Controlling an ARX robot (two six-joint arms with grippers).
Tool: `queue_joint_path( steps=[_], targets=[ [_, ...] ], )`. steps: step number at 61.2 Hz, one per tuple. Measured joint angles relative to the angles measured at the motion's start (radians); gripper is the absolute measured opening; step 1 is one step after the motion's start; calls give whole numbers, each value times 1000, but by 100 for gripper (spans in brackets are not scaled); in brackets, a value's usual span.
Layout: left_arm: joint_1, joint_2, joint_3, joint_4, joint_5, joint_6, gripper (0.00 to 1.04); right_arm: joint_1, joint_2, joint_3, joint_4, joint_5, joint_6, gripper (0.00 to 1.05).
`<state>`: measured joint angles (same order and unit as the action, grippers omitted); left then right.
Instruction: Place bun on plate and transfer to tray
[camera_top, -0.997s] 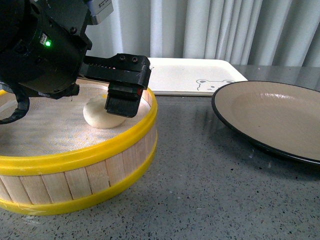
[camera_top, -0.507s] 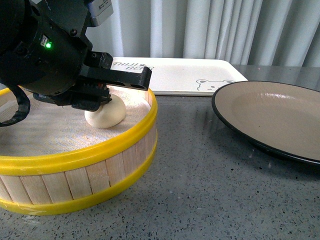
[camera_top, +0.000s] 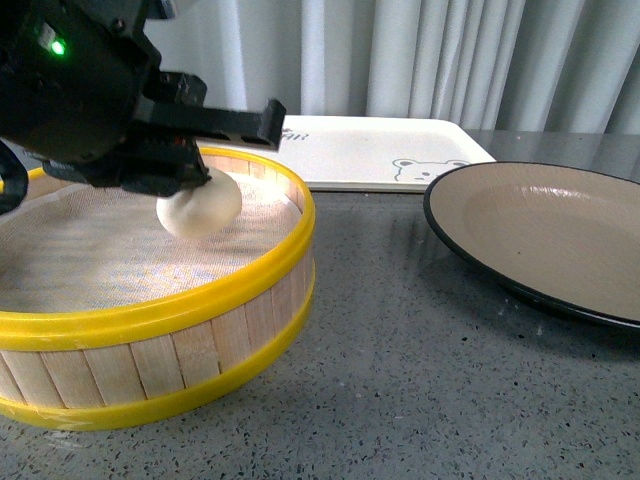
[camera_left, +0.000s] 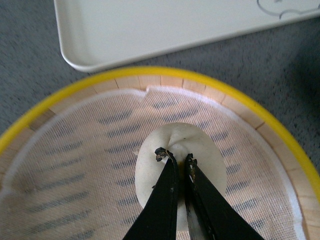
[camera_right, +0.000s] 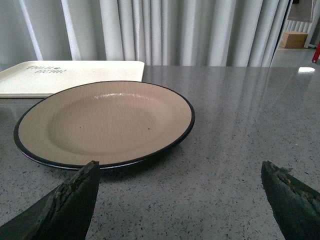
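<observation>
My left claw is pinched almost shut on the twisted top of the bun, so it's dangling just over the cloth inside the steamer basket. My right claw is spread wide, low in front of the plate. The tray sits behind basket and plate.

The plate runs off the front view's right edge, the basket off its left. There the left gripper covers the top of the bun and the left end of the tray.
</observation>
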<state>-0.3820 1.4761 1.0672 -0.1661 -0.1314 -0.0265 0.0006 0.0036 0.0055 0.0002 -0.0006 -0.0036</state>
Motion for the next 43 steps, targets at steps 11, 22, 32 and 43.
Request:
queue_joint_path(
  steps=[11,22,32,43],
  targets=[
    [6,-11,106,-18,1,19,4,0,0,0,0,0,0,96],
    [-59,-9,241,-17,18,33,4,0,0,0,0,0,0,96],
    [-201,35,354,-3,45,71,4,0,0,0,0,0,0,96],
    [-343,130,392,34,68,113,4,0,0,0,0,0,0,96]
  ],
)
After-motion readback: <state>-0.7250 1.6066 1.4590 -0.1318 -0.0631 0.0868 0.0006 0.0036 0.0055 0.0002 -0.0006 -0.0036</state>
